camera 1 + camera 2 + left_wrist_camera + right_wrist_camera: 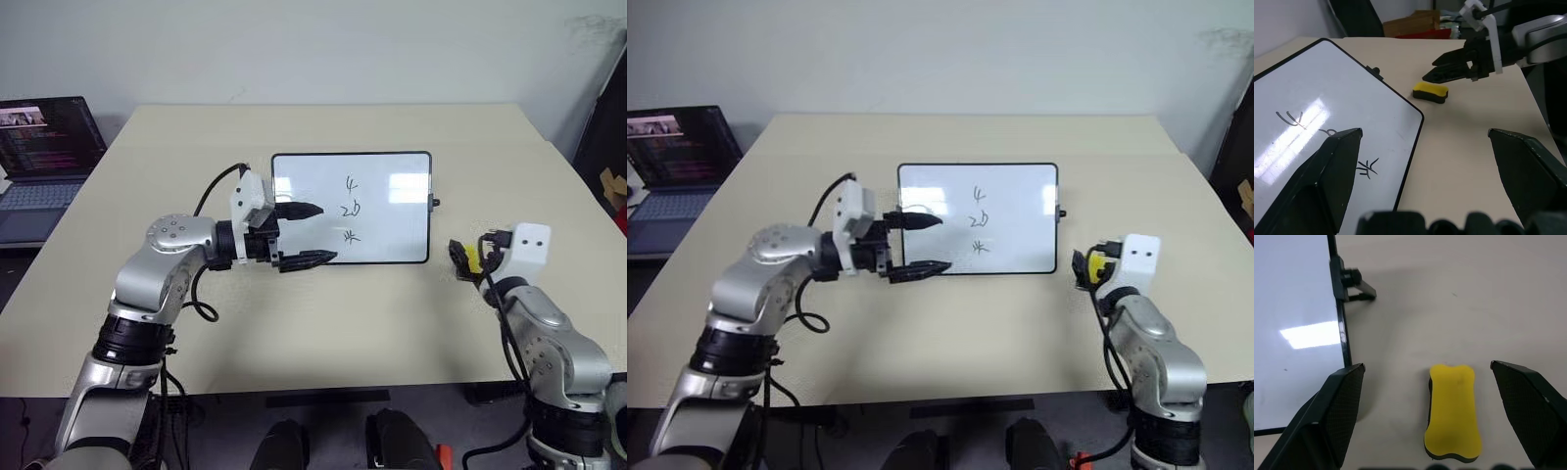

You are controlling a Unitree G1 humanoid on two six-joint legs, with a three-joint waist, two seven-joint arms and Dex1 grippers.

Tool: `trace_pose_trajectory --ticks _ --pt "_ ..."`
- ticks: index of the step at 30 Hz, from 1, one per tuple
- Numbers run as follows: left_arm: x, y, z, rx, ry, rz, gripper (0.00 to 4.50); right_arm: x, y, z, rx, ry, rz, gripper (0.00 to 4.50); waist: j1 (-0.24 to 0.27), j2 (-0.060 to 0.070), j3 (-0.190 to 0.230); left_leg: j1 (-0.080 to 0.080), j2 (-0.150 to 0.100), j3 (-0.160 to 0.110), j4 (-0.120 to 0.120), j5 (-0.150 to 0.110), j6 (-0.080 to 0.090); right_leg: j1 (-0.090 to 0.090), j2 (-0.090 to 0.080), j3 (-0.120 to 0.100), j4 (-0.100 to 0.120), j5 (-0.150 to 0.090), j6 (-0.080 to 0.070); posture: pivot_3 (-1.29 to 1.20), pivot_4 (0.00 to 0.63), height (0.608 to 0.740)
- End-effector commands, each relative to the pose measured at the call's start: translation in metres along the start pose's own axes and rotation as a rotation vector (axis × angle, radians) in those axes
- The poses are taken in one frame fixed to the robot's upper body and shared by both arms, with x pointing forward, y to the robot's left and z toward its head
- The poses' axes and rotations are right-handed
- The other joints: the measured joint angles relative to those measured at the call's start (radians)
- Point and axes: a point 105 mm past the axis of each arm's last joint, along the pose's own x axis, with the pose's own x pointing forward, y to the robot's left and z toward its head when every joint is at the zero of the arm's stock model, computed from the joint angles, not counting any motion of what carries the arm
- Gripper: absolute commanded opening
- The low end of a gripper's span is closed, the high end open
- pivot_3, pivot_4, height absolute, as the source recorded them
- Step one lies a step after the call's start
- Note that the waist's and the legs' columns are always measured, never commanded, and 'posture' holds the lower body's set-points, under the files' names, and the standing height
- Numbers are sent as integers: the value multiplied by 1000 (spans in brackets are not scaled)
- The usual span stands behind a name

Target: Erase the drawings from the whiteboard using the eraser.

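Right wrist view looks straight down on the eraser [1452, 412], a bone-shaped yellow foam block with a thin dark underside, lying flat on the matte beige bench [1459, 293] between the two black textured fingers [1334, 416] of the right pincer [1437, 421], which stand wide apart with nothing touching the block. That view also brings out a small black knob and prop at the edge of the whiteboard [1293, 298], a detail that reads as a mere dot from the head camera. Left wrist view gives the opposite angle: the left pincer [1425, 181], its fingers spread wide and empty, hangs over the glossy board's rounded corner, with the eraser beyond and the other arm's dark fingertips just above it. From the head camera the whole layout is plain: one whiteboard [304, 171] with a thin black frame lies mid-bench, carrying three drawings [351, 210] in black marker stacked in a column, the left pincer [312, 235] over the board's left half, the right pincer [463, 259] to the board's right at the single eraser [472, 258]. One open laptop [44, 157] sits at the far left.
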Motion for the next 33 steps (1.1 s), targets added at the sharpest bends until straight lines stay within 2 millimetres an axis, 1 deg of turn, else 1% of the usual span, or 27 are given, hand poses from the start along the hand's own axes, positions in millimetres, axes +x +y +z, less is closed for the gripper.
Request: trace_pose_trajectory --ticks 1,6,9,14,19,22,28,29,30,33 --pt "-1 -10 12 66 1 -99 4500 4 -7 7 10 -52 -45 4460 0 0 0 0 0 0 0 0 0 0 0 0 0 0 0 0 150 740" --pt "0 -12 16 76 5 -140 4500 13 -4 -2 7 -40 -43 4460 0 0 0 -1 0 0 0 0 1 -1 0 0 0 0 0 0 150 740" --pt "1 -12 19 84 7 -146 4500 20 -4 -4 13 -44 -52 4460 -1 0 0 -1 0 0 0 0 1 -1 0 0 0 0 0 0 150 740" --pt "0 -4 18 84 9 -101 4500 25 -7 -5 7 -50 -58 4460 -1 0 0 -1 0 0 0 0 1 -1 0 0 0 0 0 0 150 740" --pt "-3 -2 16 82 20 -81 4500 30 -12 -10 0 -31 -66 4460 -1 0 0 -1 0 0 0 0 1 -1 0 0 0 0 0 0 150 740" --pt "-3 -2 14 81 24 -76 4500 33 -15 -13 0 -24 -78 3881 -1 0 0 -1 0 0 0 0 1 -1 0 0 1 0 0 0 150 740" --pt "-4 -3 12 76 25 -69 4500 35 -18 -16 3 -18 -91 1741 -1 0 0 -1 0 0 0 0 1 -1 0 0 1 0 0 0 150 740" --pt "-4 -4 12 74 25 -67 4500 35 -18 -16 6 -18 -91 1488 -1 0 0 -1 0 0 0 0 1 -1 0 0 1 0 0 0 150 740" --pt "-4 -4 11 71 24 -64 4500 35 -17 -16 12 -22 -92 1421 -1 0 0 -1 0 0 0 0 1 -1 0 0 1 0 0 0 150 740" --pt "-4 -4 9 65 24 -56 4500 34 -16 -14 35 -29 -88 1421 -1 0 0 -1 0 0 0 0 1 -1 0 0 1 0 0 0 150 740"
